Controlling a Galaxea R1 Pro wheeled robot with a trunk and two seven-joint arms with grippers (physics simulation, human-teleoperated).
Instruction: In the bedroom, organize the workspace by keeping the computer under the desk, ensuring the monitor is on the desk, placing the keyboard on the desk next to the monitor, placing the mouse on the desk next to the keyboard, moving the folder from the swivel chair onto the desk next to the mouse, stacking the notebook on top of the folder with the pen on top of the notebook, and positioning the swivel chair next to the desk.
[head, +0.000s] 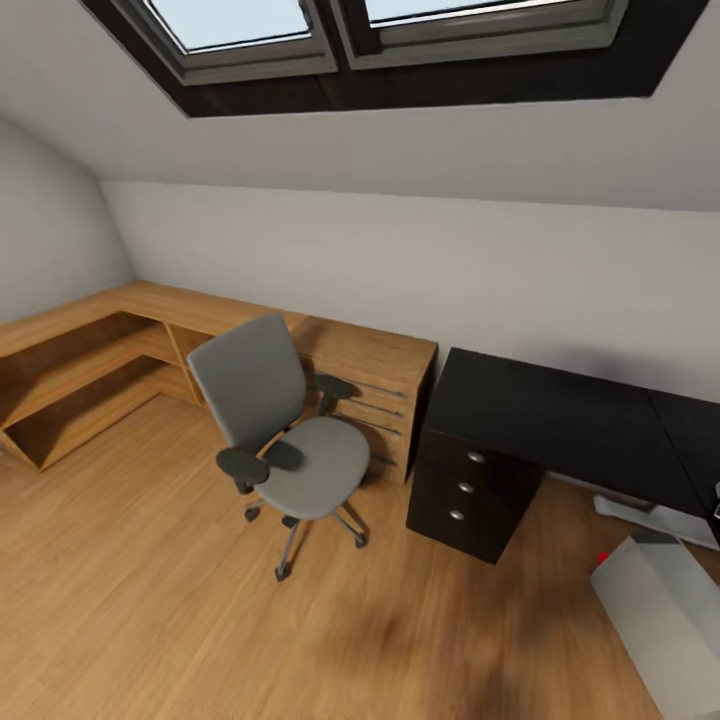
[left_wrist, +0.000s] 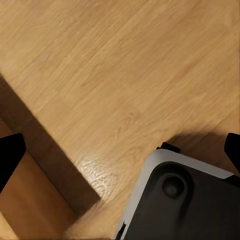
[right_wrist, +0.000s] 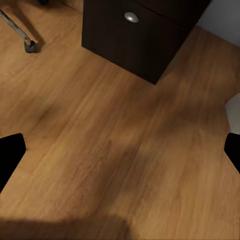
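Observation:
The grey swivel chair (head: 285, 440) stands on the wood floor, left of the desk, and its seat is bare. The black-topped desk (head: 560, 415) runs to the right edge, with its dark drawer unit (head: 468, 488) below. The light grey computer (head: 662, 615) sits on the floor at the lower right, in front of the desk. Monitor, keyboard, mouse, folder, notebook and pen are out of view. My left gripper (left_wrist: 120, 152) is open above the floor. My right gripper (right_wrist: 120, 150) is open too, above floor in front of the drawer unit (right_wrist: 145, 35), with a chair wheel (right_wrist: 30, 47) nearby.
A low light-wood shelving counter (head: 110, 340) lines the wall behind and left of the chair. The sloped ceiling with skylights (head: 400, 30) hangs low over the desk. A dark part of my base (left_wrist: 185, 205) shows under the left gripper. Open floor lies in front of the chair.

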